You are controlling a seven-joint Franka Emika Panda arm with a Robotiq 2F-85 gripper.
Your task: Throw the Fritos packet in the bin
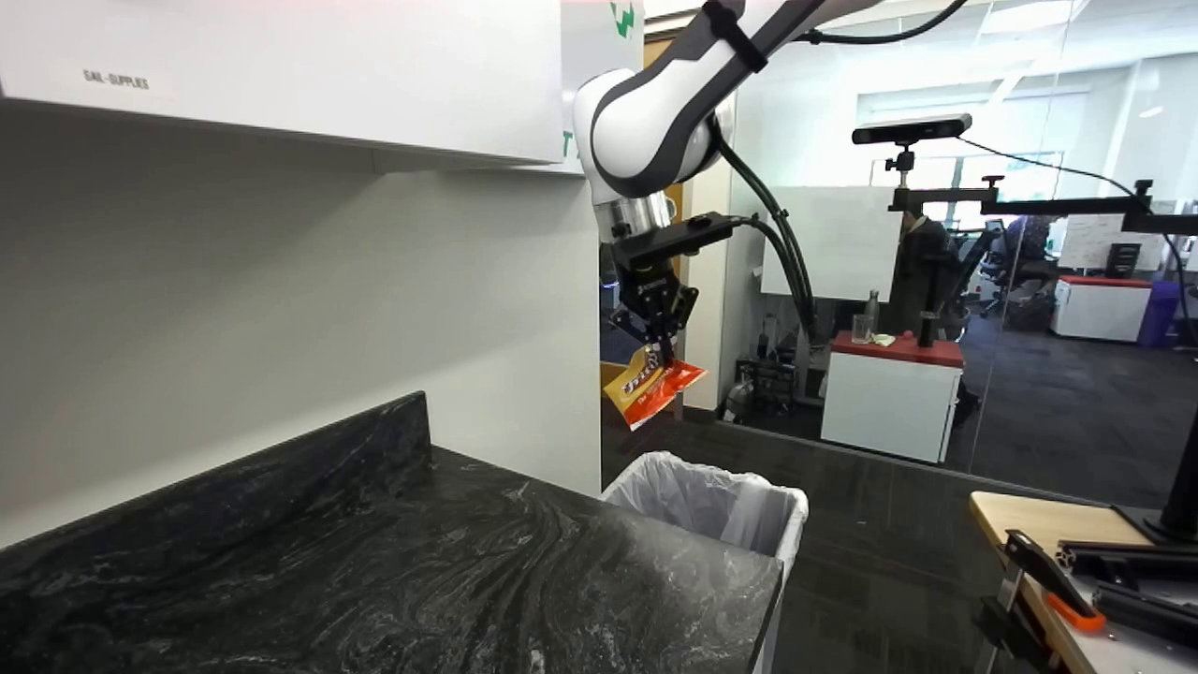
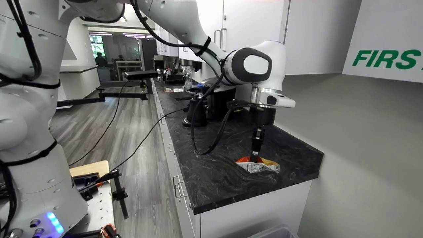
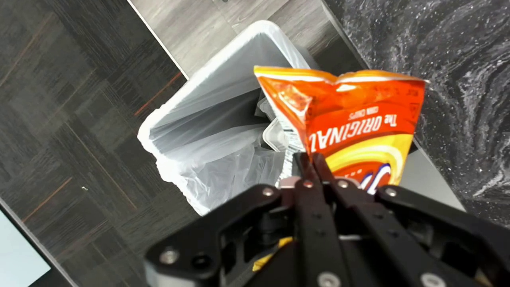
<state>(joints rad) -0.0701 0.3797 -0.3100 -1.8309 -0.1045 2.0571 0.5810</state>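
Pickup was done: the end effector (image 3: 311,158), nearly closed, pinched the packet (image 3: 364,109) above the bin (image 1: 702,501) beside the end edge of the desk (image 1: 487,562); centring and release seemed left.

Upside down in your wrist view, the Fritos packet (image 3: 358,119) reads "The ORIGINAL" and "CORN CHIPS". In an exterior view you have "AIL-SUPPLIES", after 1 blurred letter, on the white cabinet (image 1: 281,75), and a green "T" on the neighbouring panel (image 1: 594,42). In an exterior view, a white sign face (image 2: 386,39) carries green "FIRS", cut off.
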